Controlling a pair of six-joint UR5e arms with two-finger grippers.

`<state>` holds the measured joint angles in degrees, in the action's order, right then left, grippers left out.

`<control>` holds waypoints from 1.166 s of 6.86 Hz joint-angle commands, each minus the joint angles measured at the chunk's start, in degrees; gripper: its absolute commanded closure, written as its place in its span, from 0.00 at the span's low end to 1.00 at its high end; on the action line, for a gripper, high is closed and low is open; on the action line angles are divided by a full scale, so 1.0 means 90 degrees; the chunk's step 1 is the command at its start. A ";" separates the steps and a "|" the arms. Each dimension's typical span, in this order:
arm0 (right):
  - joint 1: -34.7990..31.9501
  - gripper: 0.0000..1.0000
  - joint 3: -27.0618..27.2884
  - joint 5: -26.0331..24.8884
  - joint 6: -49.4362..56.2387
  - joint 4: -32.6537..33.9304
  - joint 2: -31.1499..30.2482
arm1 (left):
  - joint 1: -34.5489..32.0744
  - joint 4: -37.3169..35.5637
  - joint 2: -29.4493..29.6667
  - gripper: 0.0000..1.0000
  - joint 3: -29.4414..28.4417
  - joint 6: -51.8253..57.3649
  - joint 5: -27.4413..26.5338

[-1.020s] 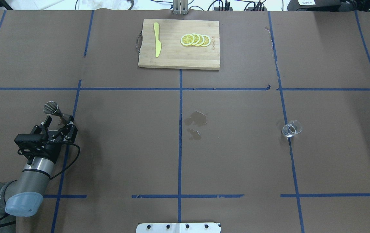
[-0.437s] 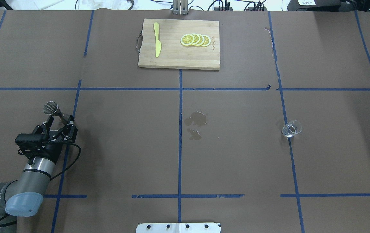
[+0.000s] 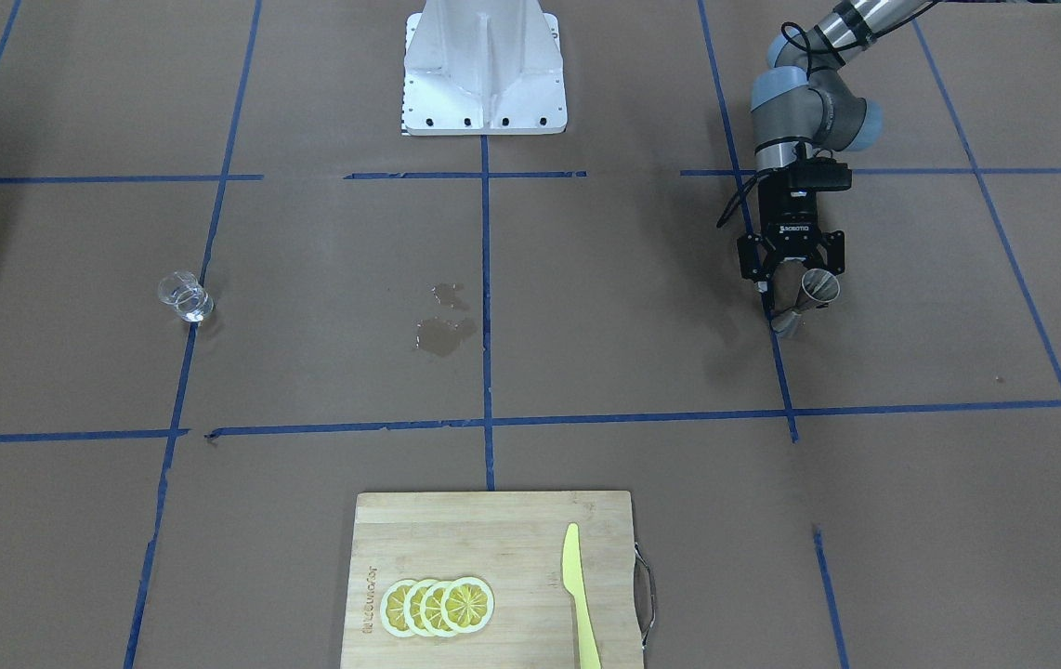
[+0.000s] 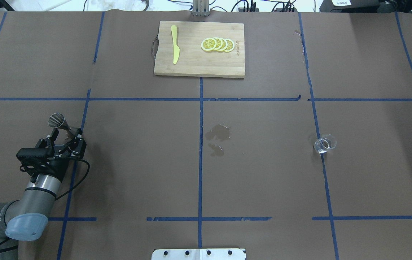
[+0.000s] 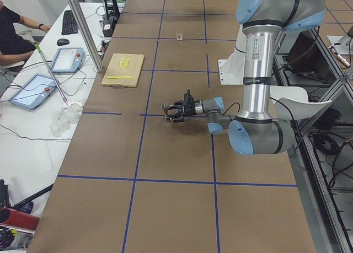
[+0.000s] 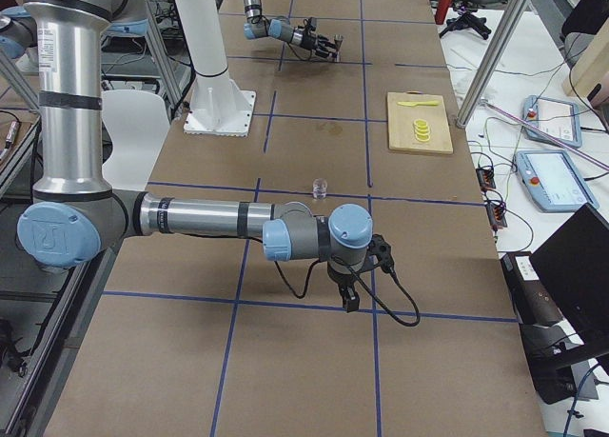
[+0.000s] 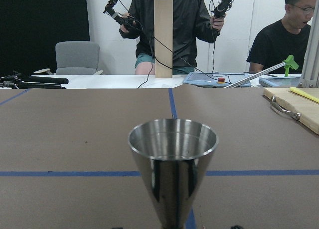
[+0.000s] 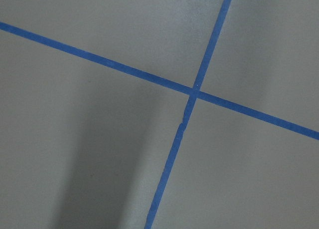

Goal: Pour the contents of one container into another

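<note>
The steel jigger [image 4: 58,124] stands upright on the brown paper at the table's left. My left gripper [image 4: 65,133] is open, level with the jigger's narrow waist, its fingers apart on either side. The left wrist view has the jigger [image 7: 173,164] dead centre and close, its upper cone shiny inside. From the front, the jigger [image 3: 805,299] sits just ahead of the left gripper [image 3: 795,299]. The clear glass cup [image 4: 325,143] stands alone at the right, also seen as the cup [image 3: 185,297]. My right gripper [image 6: 347,299] points down near a tape cross; I cannot tell its state.
A wooden cutting board [image 4: 198,66] at the back centre carries a yellow knife [image 4: 174,45] and lemon slices [image 4: 217,44]. A wet spill [image 4: 219,133] darkens the paper mid-table. The robot's base plate [image 4: 198,254] sits at the near edge. Operators sit beyond the far edge.
The left arm has shifted only a few pixels. The jigger and the glass cup stay where they were.
</note>
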<state>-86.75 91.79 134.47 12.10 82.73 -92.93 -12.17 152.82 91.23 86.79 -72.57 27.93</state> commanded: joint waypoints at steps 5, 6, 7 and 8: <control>0.0000 0.00 -0.0003 0.0000 0.0004 -0.0002 0.0003 | -0.0084 -0.0007 0.0010 0.26 -0.0024 0.0045 0.0051; 0.0000 0.00 -0.0003 0.0000 0.0004 -0.0002 0.0003 | -0.0093 -0.0007 0.0010 0.41 -0.0024 0.0045 0.0051; 0.0000 0.00 -0.0003 0.0000 0.0004 -0.0002 0.0003 | -0.0093 0.0002 0.0010 0.55 -0.0024 0.0045 0.0051; 0.0000 0.00 -0.0003 0.0000 0.0004 -0.0002 0.0003 | -0.0093 0.0109 0.0010 0.66 -0.0024 0.0045 0.0051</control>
<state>-86.75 91.76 134.47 12.13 82.71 -92.90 -13.00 153.06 91.32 86.57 -72.16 28.39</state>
